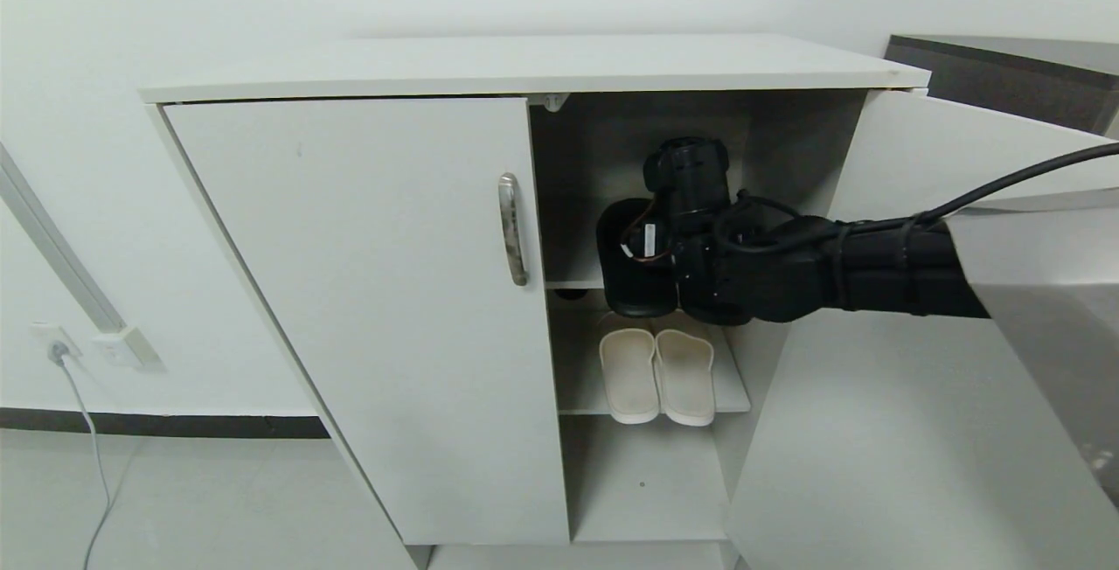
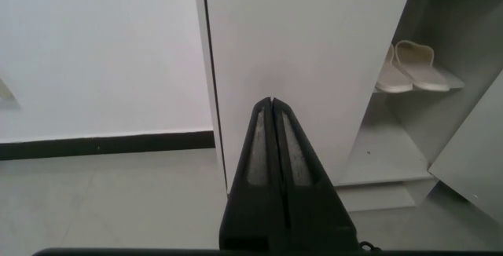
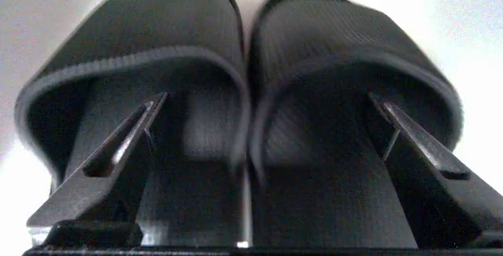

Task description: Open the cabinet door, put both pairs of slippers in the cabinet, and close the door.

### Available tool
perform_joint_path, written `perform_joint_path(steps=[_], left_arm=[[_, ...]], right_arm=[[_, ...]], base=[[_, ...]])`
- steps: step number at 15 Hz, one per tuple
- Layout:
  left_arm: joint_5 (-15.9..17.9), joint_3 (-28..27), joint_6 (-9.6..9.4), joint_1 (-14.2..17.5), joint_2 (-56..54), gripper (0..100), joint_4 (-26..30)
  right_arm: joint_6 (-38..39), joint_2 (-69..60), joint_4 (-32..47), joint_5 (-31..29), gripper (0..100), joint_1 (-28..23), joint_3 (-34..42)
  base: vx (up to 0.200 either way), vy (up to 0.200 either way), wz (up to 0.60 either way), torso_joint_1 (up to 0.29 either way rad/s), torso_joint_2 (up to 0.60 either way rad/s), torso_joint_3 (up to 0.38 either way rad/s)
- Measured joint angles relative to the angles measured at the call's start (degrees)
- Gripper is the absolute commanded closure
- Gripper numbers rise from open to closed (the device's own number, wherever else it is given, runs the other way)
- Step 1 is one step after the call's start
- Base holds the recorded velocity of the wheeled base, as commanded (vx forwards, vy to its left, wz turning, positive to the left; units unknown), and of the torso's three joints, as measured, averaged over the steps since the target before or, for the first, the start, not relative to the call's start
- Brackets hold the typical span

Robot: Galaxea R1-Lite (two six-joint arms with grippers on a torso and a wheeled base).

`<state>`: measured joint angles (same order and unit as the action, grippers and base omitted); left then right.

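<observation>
The white cabinet [image 1: 524, 63] has its left door [image 1: 367, 290] closed and its right door [image 1: 892, 430] swung wide open. A pair of white slippers [image 1: 657, 375] [image 2: 409, 66] lies side by side on the middle shelf. The black slippers [image 1: 629, 264] [image 3: 251, 91] are at the upper shelf, heels hanging over its front edge. My right gripper [image 3: 267, 97] is open inside the cabinet, one finger [image 3: 118, 158] under each slipper's strap. My left gripper [image 2: 271, 103] is shut and empty, low in front of the closed left door [image 2: 306, 52].
The left door carries a metal handle [image 1: 512, 229]. A wall socket with a cable [image 1: 57, 347] is on the left wall near the floor. A dark grey unit [image 1: 1005, 72] stands behind the open door. The bottom shelf [image 1: 642, 483] is bare.
</observation>
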<state>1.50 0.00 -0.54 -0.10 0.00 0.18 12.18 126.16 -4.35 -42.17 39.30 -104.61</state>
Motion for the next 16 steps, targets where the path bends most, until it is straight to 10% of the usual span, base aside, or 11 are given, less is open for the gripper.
perform_joint_path(steps=[9,10,16], left_arm=[[0.0,0.0,0.0,0.0,0.0,100,0.0],[0.0,0.0,0.0,0.0,0.0,100,0.0],[0.0,0.0,-0.06,0.0,0.0,100,0.0]], right_arm=[[1.6,-22.1,-16.8,3.9,0,10.6,34.8],[1.3,-23.5,-21.0,5.0,100,11.5,38.8],[0.1,-27.6,-27.3,6.2,100,14.3,49.0]], base=[[0.0,0.0,0.0,0.0,0.0,0.0],[0.0,0.0,0.0,0.0,0.0,0.0],[0.0,0.0,0.0,0.0,0.0,0.0]])
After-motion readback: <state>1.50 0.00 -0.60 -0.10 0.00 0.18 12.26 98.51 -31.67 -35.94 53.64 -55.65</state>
